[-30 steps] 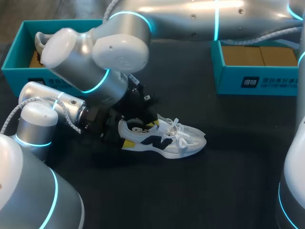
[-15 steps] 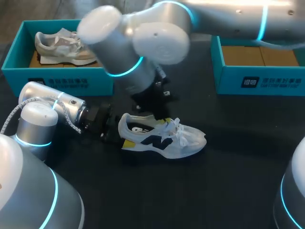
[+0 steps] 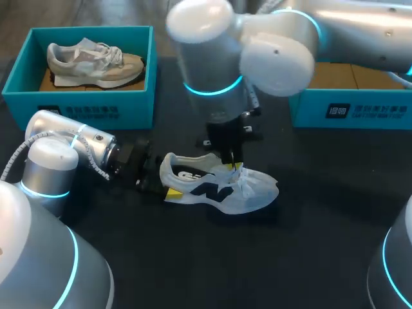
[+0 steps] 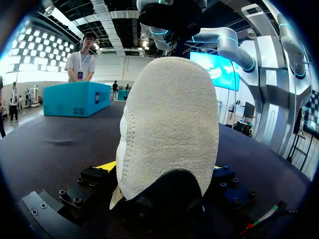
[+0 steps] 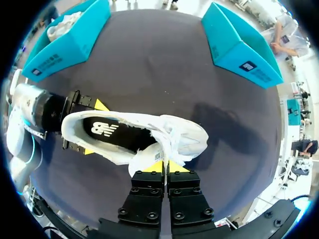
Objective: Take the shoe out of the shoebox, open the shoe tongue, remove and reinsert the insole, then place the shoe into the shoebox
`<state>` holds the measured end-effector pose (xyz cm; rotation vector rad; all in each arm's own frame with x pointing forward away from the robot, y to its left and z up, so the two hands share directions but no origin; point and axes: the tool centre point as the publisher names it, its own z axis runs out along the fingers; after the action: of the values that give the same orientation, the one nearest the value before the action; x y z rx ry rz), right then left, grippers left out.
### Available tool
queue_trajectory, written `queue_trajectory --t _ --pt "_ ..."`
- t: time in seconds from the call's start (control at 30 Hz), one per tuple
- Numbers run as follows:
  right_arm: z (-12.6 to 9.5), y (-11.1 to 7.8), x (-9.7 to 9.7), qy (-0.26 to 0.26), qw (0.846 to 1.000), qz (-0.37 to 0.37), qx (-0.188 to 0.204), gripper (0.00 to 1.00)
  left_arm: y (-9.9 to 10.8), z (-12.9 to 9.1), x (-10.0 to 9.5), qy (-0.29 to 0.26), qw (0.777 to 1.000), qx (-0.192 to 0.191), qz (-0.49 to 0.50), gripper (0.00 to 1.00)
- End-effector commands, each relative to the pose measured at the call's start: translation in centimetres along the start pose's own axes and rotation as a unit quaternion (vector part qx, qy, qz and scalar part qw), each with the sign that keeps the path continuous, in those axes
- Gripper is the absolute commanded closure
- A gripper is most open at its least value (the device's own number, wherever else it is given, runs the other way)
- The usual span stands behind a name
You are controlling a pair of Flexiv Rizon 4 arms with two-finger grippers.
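From up top, the shoe (image 3: 219,188) is already out and lying on its sole on the table (image 3: 309,251), so step one looks done. My left gripper (image 3: 162,185) is at the heel end and my right gripper (image 3: 234,168) comes straight down on the lace area, so one sits at the back and the other at the middle of the shoe. Beyond my left gripper there's a box (image 3: 77,106) with another sneaker (image 3: 90,61) in it. A second box (image 3: 347,106) is off past my right gripper, and I'd guess that's where this shoe goes back. In my left wrist view the heel fills the gap between my fingers, with a yellow tip against each side, so I'm clamped on the heel and holding the shoe steady. Right wrist view: my fingers are drawn in narrow, and as best I can tell they're pinched on the edge of the tongue (image 5: 151,158). The dark insole (image 5: 107,129) is lying flat inside. So I'd say I'm on the tongue-opening step, and the insole pull, the reinsert and the boxing are all left. Room-wise it's bare table all round the shoe, both boxes are well apart from it, and the table edge is well beyond the toe. The one tight spot is my left gripper right behind the opening.
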<state>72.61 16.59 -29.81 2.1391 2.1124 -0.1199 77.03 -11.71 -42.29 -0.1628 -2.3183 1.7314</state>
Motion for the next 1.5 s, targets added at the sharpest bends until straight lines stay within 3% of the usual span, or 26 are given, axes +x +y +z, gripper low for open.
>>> queue_trajectory --t 0.03,0.57,1.43,1.47,1.5 --pt "-0.2 -0.3 -1.0 0.146 0.989 -0.019 -0.01 1.0 -0.1 0.0 0.0 0.0 1.0 -0.001 0.0 1.0" --pt "1.1 -0.9 -2.8 0.2 0.974 -0.103 -0.005 1.0 -0.1 0.0 0.0 0.0 1.0 -0.001 0.0 1.0" --pt "4.0 -1.4 -5.2 0.239 0.967 -0.091 0.011 1.0 -0.1 0.0 0.0 0.0 1.0 -0.001 0.0 1.0" --pt "4.0 -1.5 -5.2 0.239 0.967 -0.089 0.01 0.69 -0.1 0.0 0.0 0.0 1.0 -0.001 0.0 1.0" --pt "3.9 -1.5 -5.2 0.239 0.967 -0.088 0.009 0.55 -0.1 0.0 0.0 0.0 1.0 -0.001 0.0 1.0"
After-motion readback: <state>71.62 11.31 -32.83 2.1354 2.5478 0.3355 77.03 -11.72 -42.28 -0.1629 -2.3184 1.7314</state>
